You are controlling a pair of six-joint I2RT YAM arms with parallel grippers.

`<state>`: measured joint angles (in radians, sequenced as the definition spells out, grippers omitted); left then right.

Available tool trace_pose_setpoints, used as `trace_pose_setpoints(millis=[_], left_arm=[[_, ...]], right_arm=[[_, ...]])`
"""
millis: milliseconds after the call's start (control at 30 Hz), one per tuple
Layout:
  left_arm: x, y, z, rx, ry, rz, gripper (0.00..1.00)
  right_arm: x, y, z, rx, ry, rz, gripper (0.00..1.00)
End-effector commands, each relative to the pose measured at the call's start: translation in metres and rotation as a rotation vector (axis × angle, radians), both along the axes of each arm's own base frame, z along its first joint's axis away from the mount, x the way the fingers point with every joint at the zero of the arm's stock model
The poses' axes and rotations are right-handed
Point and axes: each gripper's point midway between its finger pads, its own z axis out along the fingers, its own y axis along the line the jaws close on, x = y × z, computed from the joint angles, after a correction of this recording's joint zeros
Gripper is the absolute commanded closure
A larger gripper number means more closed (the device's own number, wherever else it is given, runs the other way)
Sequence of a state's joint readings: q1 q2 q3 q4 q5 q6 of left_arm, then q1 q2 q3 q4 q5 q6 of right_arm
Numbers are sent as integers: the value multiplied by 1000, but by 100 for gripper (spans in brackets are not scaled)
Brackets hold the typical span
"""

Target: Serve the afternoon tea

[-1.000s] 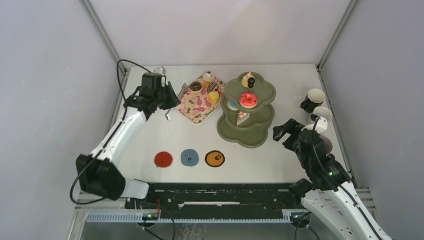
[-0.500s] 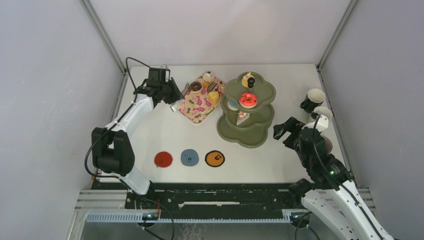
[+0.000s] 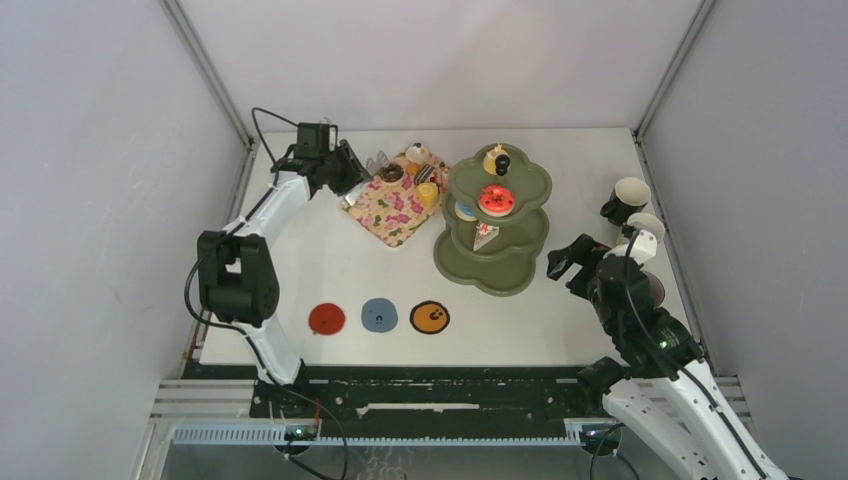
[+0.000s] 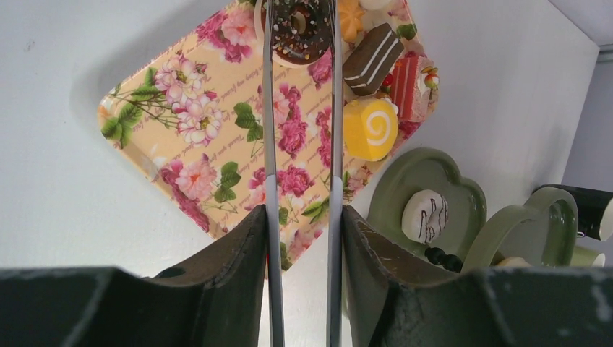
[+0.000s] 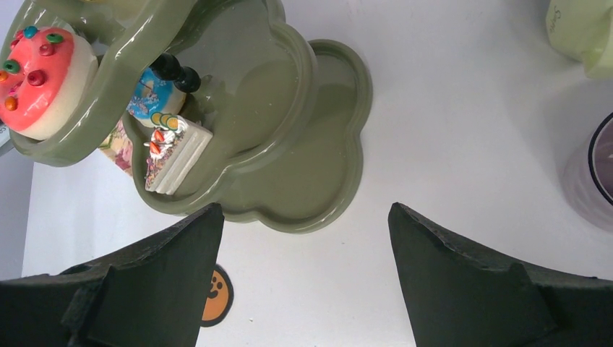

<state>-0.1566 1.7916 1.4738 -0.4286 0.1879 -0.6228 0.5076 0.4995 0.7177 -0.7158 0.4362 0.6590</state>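
- At the far left rear of the surface (image 3: 300, 270), the left gripper (image 4: 302, 238) reaches toward the pink floral tray (image 4: 188, 137). Its jaws are partly open around a pair of metal tongs (image 4: 269, 144), whose two arms run forward between them.
- The tong tips hover near a chocolate donut (image 4: 300, 32) with sprinkles, which lies at the far corner of the tray.
- Just right of that donut on the tray are a brown striped cake slice (image 4: 372, 58), a red cake slice (image 4: 410, 76) and a yellow swirl roll (image 4: 370, 129).
- Near the front edge, a red coaster (image 3: 326, 319), a blue coaster (image 3: 379, 315) and an orange coaster (image 3: 430, 317) lie in a row, apart from one another.
- Right of the tray stands the olive-green three-tier stand (image 3: 500, 270) with its black knob (image 3: 503, 162). A pink-iced donut (image 5: 32, 76) rests on the top tier. A blue-iced donut (image 5: 148, 97) and a white cake slice (image 5: 172, 155) lie on the middle tier.
- The right gripper (image 5: 303, 217) hovers just right of the stand's bottom tier, with its jaws spread wide and nothing between them.
- At the right edge, two pale-lined mugs (image 3: 630, 198) (image 3: 643, 232) stand close together, and a third, darker mug (image 5: 589, 181) stands nearer the arm.
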Motion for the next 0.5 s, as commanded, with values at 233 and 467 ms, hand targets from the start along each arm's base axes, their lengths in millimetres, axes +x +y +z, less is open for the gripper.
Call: trace_pose_setpoints(millis=[233, 467], left_arm=[[12, -5, 21, -48, -50, 15, 54], [14, -1, 6, -32, -16, 35, 53]], right_arm=[[3, 0, 19, 15, -49, -7, 8], [5, 3, 18, 17, -43, -3, 8]])
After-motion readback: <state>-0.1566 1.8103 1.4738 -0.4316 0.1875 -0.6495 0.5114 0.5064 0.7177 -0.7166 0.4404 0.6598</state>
